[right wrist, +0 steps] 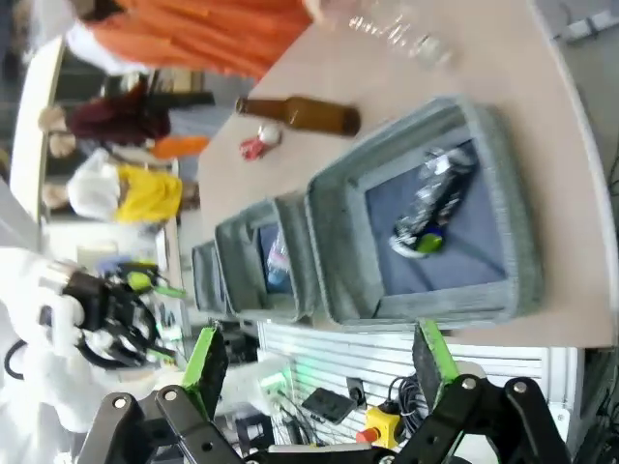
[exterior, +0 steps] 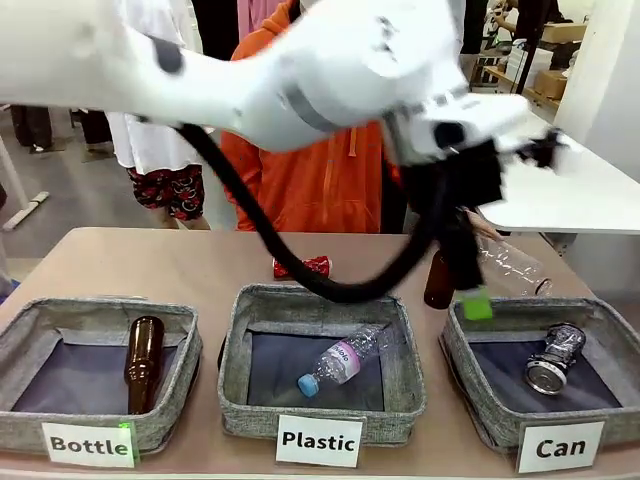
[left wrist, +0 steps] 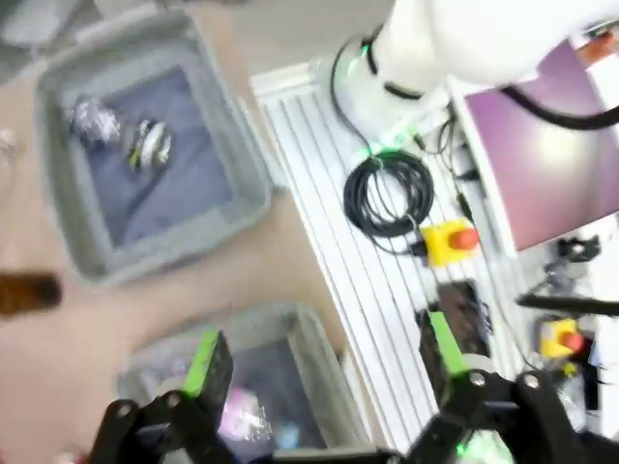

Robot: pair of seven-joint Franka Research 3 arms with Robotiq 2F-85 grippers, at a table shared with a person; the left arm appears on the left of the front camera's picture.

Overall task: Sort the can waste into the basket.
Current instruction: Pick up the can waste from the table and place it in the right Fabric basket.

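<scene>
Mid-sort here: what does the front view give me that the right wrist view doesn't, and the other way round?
Front view adds: readable labels confirming the Can basket, the Bottle basket holding a brown bottle, and the left tool by the Can basket's far left corner.
Right wrist view adds: the right tool, open, and a second brown bottle standing upright on the table, unobstructed.
Both: silver can inside the Can basket, red can on the table outside it.
</scene>
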